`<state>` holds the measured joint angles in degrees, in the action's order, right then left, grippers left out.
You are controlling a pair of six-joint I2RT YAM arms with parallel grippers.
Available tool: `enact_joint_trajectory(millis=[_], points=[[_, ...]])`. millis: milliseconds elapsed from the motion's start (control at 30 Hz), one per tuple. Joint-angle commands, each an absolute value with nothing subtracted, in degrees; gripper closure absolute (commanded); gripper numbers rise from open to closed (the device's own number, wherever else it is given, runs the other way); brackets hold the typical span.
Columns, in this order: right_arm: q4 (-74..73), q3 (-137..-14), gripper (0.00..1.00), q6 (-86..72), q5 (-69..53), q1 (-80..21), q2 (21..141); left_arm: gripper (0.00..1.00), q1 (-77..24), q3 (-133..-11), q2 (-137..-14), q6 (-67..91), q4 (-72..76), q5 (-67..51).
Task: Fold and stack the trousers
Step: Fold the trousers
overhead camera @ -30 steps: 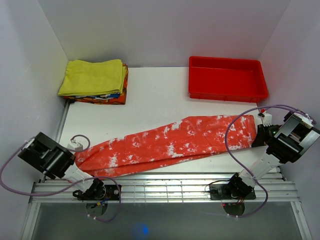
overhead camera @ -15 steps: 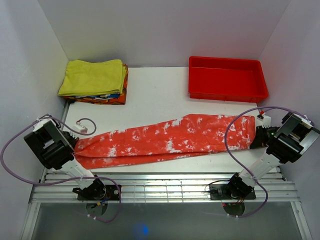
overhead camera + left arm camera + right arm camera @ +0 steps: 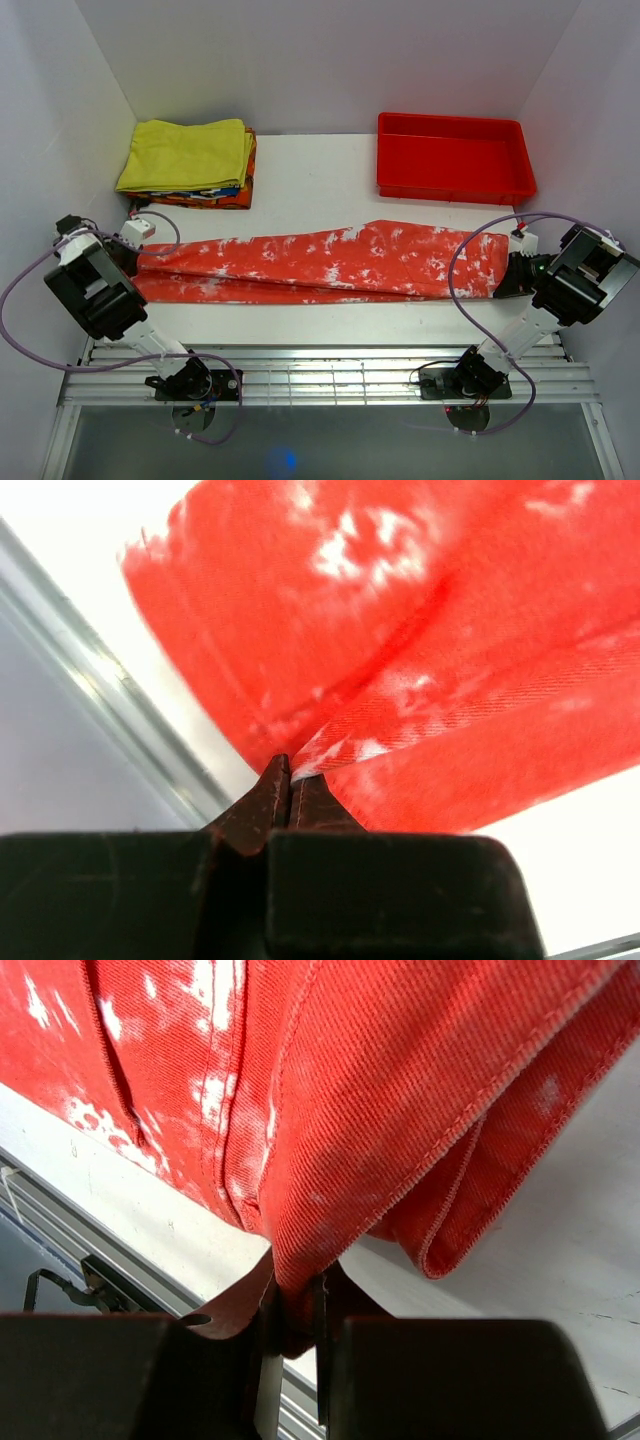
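The trousers (image 3: 320, 262) stretched across the tabletop (image 3: 310, 190) from the left arm (image 3: 95, 290) at nine o'clock to the right arm (image 3: 570, 285) at three; folded clothes (image 3: 190, 155) sat at eleven, a red tray (image 3: 455, 158) at one.

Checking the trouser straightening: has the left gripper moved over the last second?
Yes. The left gripper, shut on the trousers, went away from the near rail, toward the yellow folded garment.

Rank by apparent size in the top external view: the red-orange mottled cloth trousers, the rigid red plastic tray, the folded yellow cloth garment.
1. red-orange mottled cloth trousers, stretched out long: largest.
2. rigid red plastic tray.
3. folded yellow cloth garment: smallest, though not far behind the tray.
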<state>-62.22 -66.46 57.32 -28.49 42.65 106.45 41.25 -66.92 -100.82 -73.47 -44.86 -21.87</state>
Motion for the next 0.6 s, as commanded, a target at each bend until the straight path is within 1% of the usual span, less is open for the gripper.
enact_joint_trajectory(millis=[0,33,67,100,133,167,200,233,267,300,333,367,467,500,567], points=[[-56.51,-66.80,0.92,60.21,-22.59,44.12,103.80,1.00,48.32,-63.22,-90.82,-86.44,-36.73,-26.10],[-56.69,-66.80,0.92,60.03,-22.50,44.03,103.80,0.99,49.12,-61.63,-89.75,-88.83,-36.65,-25.49],[-56.69,-66.71,0.91,60.03,-22.33,44.12,103.80,0.88,49.83,-60.05,-89.04,-90.86,-36.65,-24.88],[-56.60,-66.71,0.86,59.94,-22.15,44.03,103.89,0.71,51.49,-58.64,-87.99,-94.36,-37.43,-24.79],[-56.78,-66.62,0.80,59.77,-22.15,44.03,103.89,0.36,52.37,-57.49,-87.80,-95.61,-38.31,-24.96],[-57.13,-66.62,0.68,59.77,-22.24,44.03,103.80,0.06,53.17,-57.57,-87.54,-96.32,-40.58,-26.44],[-57.48,-66.53,0.60,59.77,-22.32,44.03,103.36,0.02,54.57,-58.09,-87.28,-96.76,-42.43,-27.76],[-57.83,-66.45,0.50,59.77,-22.59,44.03,102.84,0.02,55.28,-60.53,-87.10,-98.42,-45.06,-29.08],[-58.27,-65.84,0.36,59.85,-22.67,44.03,101.61,0.02,55.72,-62.21,-87.10,-99.31,-51.35,-32.05],[-58.53,-65.48,0.30,60.03,-22.85,44.03,100.91,0.02,56.16,-63.97,-87.10,-99.75,-54.37,-33.47],[-58.97,-65.30,0.14,60.29,-22.94,44.03,100.20,0.02,56.16,-67.90,-86.93,-100.36,-57.62,-35.23],[-59.84,-65.13,0.09,60.29,-23.03,44.03,99.15,0.02,56.16,-69.94,-86.75,-100.72,-64.27,-38.72],[-60.82,-65.56,0.07,60.03,-22.50,44.03,96.69,0.02,56.08,-76.44,-85.35,-102.82,-74.75,-44.89],[-60.82,-66.26,0.07,59.59,-22.24,44.29,96.07,0.02,54.94,-77.16,-84.47,-102.22,-75.49,-48.39],[-60.82,-67.75,0.09,58.19,-22.15,44.21,94.93,0.02,51.78,-77.43,-81.15,-96.20,-74.63,-50.00]])
